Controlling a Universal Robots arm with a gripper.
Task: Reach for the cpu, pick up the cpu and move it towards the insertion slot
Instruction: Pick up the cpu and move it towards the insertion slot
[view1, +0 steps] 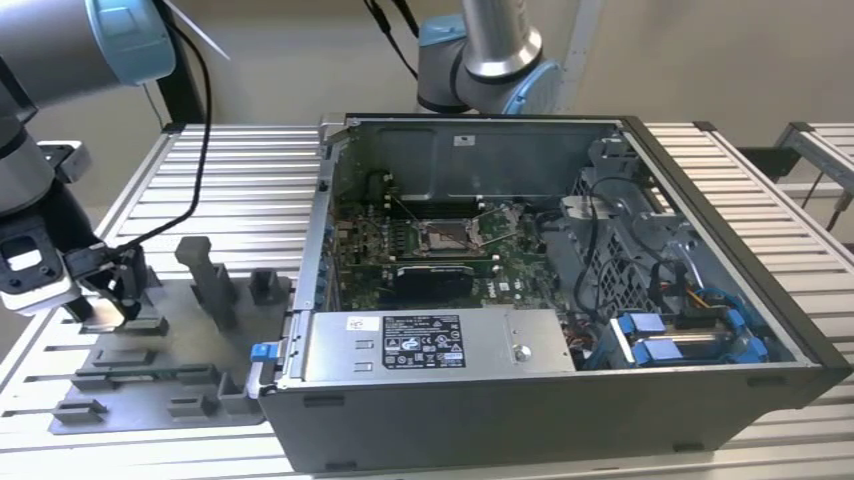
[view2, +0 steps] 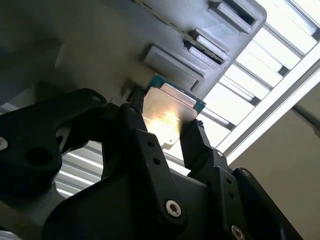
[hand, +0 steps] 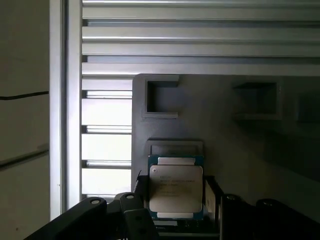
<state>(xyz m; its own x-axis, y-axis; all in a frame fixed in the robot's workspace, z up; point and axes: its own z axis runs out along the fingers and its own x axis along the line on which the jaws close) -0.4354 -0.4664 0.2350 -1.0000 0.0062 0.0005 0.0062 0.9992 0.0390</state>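
1. We see the gripper at the exterior view's left, low over the grey fixture plate.
2. In both wrist views, its black fingers are clamped on opposite edges of the cpu.
3. The insertion slot lies well apart to the exterior view's right, inside the open computer case.
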